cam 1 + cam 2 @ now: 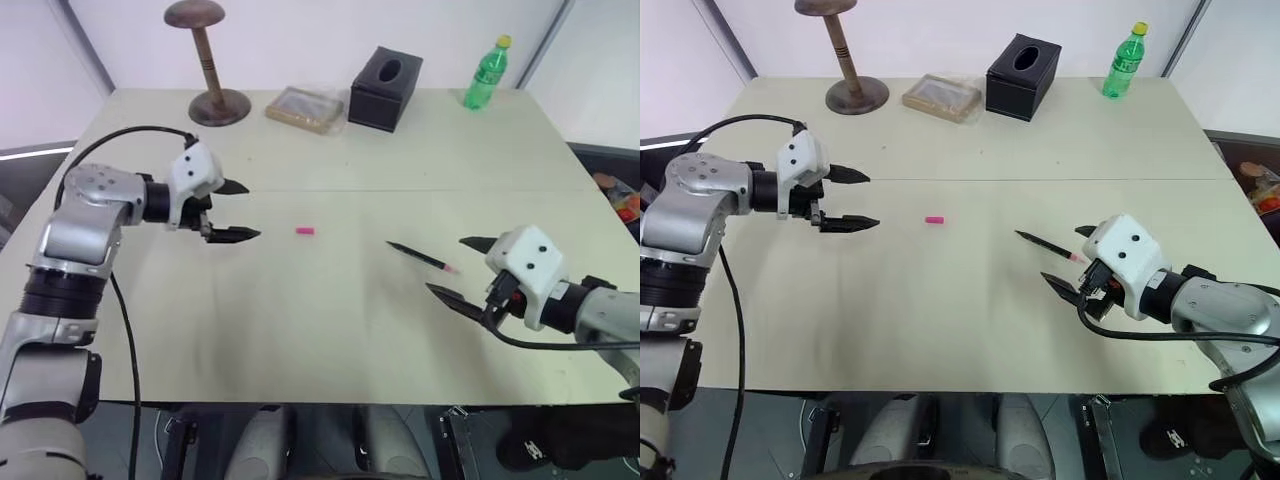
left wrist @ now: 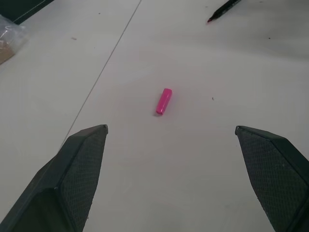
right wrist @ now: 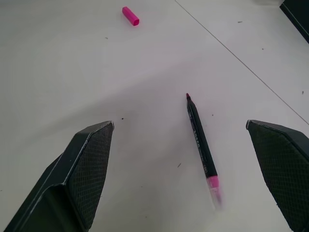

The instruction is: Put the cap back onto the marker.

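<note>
The right claw [image 1: 463,268] is hovering low over the near right part of the pale tabletop [image 1: 330,340], its two black fingers spread wide and gripping nothing. Just beyond it the marker [image 1: 420,257] is lying flat and uncapped, its pink end toward the right claw and its bare tip pointing toward the table's middle. Farther left, well apart from the marker, the small pink cap [image 1: 305,231] is lying on its side on the open surface. The left claw [image 1: 241,210] is hanging to the left of the cap, fingers likewise spread wide and empty, aimed toward it. Along the far edge are standing a wooden hat stand [image 1: 209,62], a clear-wrapped flat packet [image 1: 305,108], a black tissue box [image 1: 385,88] and a green bottle [image 1: 487,73].
</note>
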Action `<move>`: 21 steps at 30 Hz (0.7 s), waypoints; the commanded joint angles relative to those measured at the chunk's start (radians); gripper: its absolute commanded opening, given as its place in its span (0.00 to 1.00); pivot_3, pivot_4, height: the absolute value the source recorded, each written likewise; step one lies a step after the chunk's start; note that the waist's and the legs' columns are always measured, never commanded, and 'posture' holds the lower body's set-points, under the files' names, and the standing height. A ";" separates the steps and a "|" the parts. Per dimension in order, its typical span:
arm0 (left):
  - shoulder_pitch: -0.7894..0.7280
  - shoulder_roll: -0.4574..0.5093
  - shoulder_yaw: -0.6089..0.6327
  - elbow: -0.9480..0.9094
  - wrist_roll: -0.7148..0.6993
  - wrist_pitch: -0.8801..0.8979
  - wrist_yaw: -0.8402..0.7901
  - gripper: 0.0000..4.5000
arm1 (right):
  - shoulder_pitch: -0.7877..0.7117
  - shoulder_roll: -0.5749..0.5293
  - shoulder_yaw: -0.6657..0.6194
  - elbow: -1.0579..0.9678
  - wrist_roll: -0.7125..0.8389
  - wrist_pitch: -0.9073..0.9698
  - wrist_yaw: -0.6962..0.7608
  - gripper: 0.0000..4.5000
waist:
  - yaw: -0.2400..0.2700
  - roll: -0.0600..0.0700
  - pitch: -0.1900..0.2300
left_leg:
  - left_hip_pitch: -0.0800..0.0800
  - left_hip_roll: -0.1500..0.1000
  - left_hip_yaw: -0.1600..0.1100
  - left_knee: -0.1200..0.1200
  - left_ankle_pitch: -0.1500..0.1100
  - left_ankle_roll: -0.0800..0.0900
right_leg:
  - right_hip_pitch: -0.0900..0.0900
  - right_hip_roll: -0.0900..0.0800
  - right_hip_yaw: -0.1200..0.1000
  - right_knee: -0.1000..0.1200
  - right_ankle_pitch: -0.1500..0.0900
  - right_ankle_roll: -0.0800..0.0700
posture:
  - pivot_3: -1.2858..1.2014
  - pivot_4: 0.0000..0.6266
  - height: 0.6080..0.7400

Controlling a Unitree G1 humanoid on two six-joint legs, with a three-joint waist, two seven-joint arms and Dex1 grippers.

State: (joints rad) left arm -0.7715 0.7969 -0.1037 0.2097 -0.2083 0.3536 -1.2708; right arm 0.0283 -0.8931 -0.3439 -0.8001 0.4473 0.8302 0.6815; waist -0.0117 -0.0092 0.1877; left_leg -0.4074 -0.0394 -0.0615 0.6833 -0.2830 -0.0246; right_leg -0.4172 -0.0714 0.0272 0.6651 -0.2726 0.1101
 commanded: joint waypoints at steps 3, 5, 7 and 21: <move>-0.027 -0.026 0.003 0.018 0.006 -0.041 0.009 0.98 | -0.021 -0.017 -0.021 -0.041 0.013 0.011 -0.013 1.00 | 0.000 0.000 0.000 | 0.000 0.000 0.000 0.000 0.000 0.000 | 0.000 0.000 0.000 0.000 0.000 0.000 | 0.52 0.24 1.00; -0.027 -0.040 0.001 0.012 -0.006 -0.027 0.001 0.98 | -0.025 -0.015 -0.021 -0.048 0.018 0.019 -0.018 1.00 | 0.001 0.000 0.000 | 0.000 0.000 0.000 0.000 0.000 0.000 | 0.000 0.000 0.000 0.000 0.000 0.000 | 0.52 0.24 1.00; -0.027 -0.049 -0.002 0.007 -0.003 -0.025 0.003 0.98 | -0.024 -0.015 -0.022 -0.054 0.020 0.025 -0.021 1.00 | 0.001 0.000 0.000 | 0.000 0.000 0.000 0.000 0.000 0.000 | 0.000 0.000 0.000 0.000 0.000 0.000 | 0.52 0.24 1.00; -0.032 -0.085 -0.025 0.008 0.011 -0.032 0.027 0.98 | -0.017 -0.015 -0.033 -0.066 0.014 0.049 -0.029 1.00 | 0.000 0.000 0.000 | 0.000 0.000 0.000 0.000 0.000 0.000 | 0.000 0.000 0.000 0.000 0.000 0.000 | 0.52 0.24 1.00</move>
State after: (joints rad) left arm -0.7828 0.7097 -0.1377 0.2361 -0.2039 0.3350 -1.2545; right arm 0.0174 -0.8932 -0.3454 -0.8325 0.4571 0.8825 0.6623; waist -0.0113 -0.0092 0.1877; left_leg -0.4074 -0.0394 -0.0617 0.6833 -0.2830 -0.0246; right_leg -0.4172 -0.0715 0.0273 0.6651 -0.2726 0.1101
